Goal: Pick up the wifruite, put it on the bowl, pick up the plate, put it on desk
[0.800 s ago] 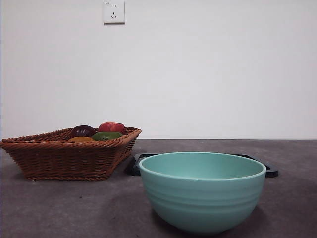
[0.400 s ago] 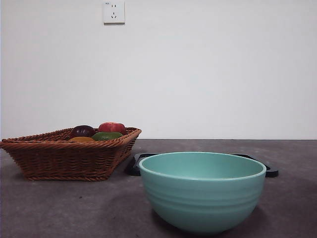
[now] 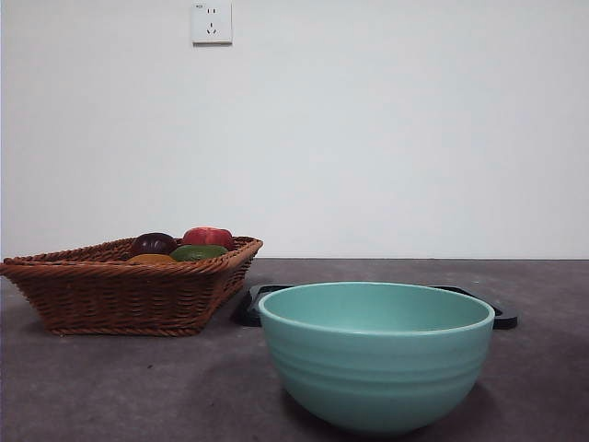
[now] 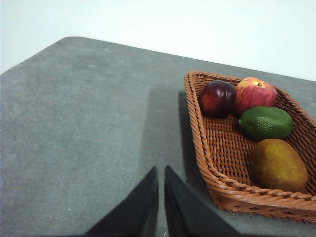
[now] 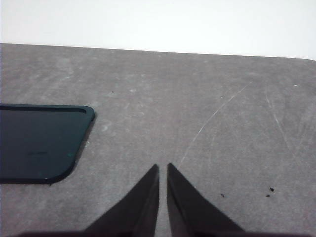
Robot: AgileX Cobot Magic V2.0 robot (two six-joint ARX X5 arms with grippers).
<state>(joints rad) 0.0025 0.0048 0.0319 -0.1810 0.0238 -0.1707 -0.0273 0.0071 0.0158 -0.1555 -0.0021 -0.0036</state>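
The orange-brown wifruite [image 4: 278, 165] lies in the brown wicker basket [image 4: 223, 181], at the end nearest my left gripper [image 4: 161, 170], which is shut, holds nothing and hangs over the desk [image 4: 79, 123] beside the basket. In the front view only the wifruite's top [image 3: 151, 260] shows above the basket rim [image 3: 120, 267]. The mint-green bowl [image 3: 375, 354] stands in front on the desk. Behind it lies a flat black plate [image 3: 502, 318]; its corner [image 5: 39, 143] shows in the right wrist view. My right gripper [image 5: 163, 168] is shut and holds nothing, over bare desk beside that plate.
The basket also holds a red apple [image 4: 254, 94], a dark red fruit [image 4: 217, 98] and a green fruit [image 4: 265, 122]. A white wall with a socket [image 3: 211, 22] stands behind the desk. The desk's rounded corner [image 4: 71, 40] shows far from the basket.
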